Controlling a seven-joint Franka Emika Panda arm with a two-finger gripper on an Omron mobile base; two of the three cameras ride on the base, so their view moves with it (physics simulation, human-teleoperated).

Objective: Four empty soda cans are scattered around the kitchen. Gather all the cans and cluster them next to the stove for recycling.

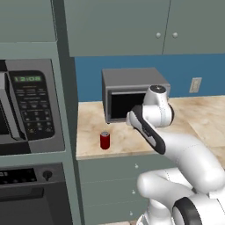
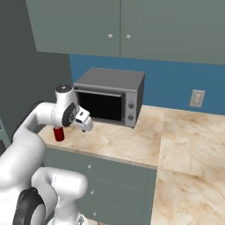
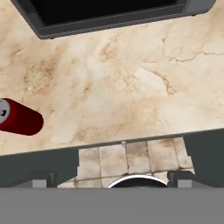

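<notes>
Left base view, left to right: built-in oven [image 1: 30, 110] with keypad fills the tall cabinet at 9 o'clock, a second dark appliance panel [image 1: 26, 176] under it. Next comes the marble counter [image 1: 92, 118]. Red soda can [image 1: 104, 140] stands upright on it near the front edge, at about 7 o'clock from the microwave [image 1: 132, 83]. Microwave sits at the back of the counter against the blue wall. White arm rises from 5 o'clock, wrist in front of the microwave's lower right. Wall outlet [image 1: 195, 85] at 2 o'clock. Grey upper cabinets [image 1: 132, 26] across the top.

Right base view: arm comes up from 7 o'clock, wrist bent over the counter's left front corner. Gripper [image 2: 83, 121] is over the counter in front of the microwave's door, just right of the red can, which is partly hidden behind the wrist. Can and gripper are apart, no contact. Microwave at 12 o'clock, outlet at 3 o'clock, drawers [image 2: 110, 184] below the counter.

Hand view: camera looks down at the counter edge. Can at 9 o'clock, lying across the frame as the view is rolled, silver top cut by the left edge. Microwave front along the top. Tiled floor [image 3: 131, 157] past the counter edge at 6 o'clock. The two finger tips [image 3: 41, 179] sit far apart at the bottom, so jaws are wide with nothing between them.
</notes>
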